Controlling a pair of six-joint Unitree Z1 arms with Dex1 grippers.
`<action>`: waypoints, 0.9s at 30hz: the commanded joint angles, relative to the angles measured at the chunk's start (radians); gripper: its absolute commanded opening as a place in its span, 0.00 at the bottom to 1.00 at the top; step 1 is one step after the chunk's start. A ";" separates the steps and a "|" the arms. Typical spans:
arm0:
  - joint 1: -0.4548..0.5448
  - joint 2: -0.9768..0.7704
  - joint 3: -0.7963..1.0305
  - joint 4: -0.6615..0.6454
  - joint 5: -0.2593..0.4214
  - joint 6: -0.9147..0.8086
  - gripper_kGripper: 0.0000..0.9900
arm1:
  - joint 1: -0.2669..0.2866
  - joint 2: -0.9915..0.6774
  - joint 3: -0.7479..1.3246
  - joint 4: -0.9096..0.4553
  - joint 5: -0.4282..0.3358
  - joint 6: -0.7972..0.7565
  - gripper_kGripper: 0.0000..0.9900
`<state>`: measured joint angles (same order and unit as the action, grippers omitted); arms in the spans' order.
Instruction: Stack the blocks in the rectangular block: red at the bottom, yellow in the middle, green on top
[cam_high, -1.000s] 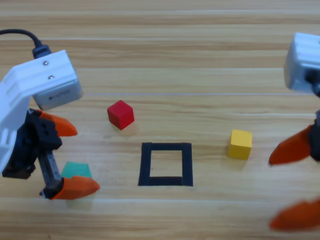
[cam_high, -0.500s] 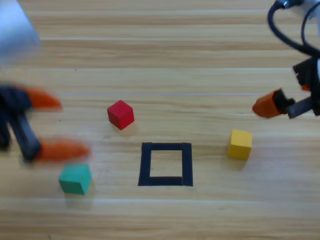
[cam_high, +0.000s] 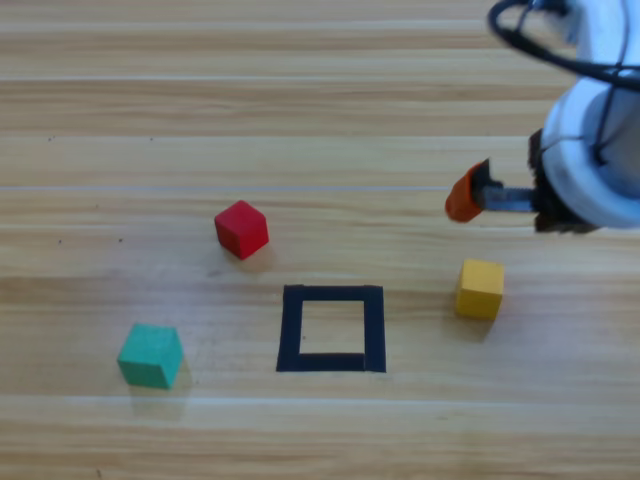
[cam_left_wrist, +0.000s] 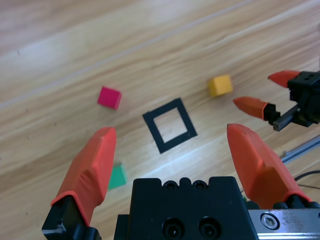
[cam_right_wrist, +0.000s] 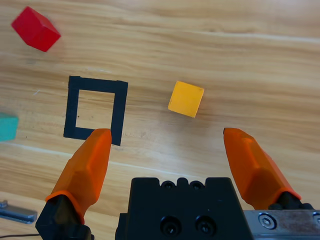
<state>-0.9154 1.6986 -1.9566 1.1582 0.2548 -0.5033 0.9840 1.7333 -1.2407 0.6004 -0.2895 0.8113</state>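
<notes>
Here, right claw (cam_right_wrist: 167, 137) spread, hovering near yellow cube (cam_right_wrist: 186, 99), apart from it.

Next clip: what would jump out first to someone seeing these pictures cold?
Three bright cubes lie scattered round an empty black tape square: the red cube up and to its left, the green cube at lower left, the yellow cube to its right. The right claw, open, hovers just above the yellow cube at the right edge; the left claw, open too, shows only in its own wrist view.
</notes>
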 joint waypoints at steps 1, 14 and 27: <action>0.104 0.136 -0.022 0.052 -0.063 -0.026 0.96 | -0.096 0.204 -0.037 0.007 0.058 0.100 1.00; 0.262 0.371 -0.024 0.094 -0.101 0.132 0.96 | -0.116 0.325 -0.057 0.007 0.052 0.192 1.00; 0.270 0.567 -0.034 0.089 -0.129 0.269 0.96 | -0.146 0.400 -0.079 0.007 0.090 0.190 0.94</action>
<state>-0.6613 2.1869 -1.9878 1.2506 0.1347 -0.2654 0.8797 2.0375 -1.3039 0.6009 -0.2278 1.0015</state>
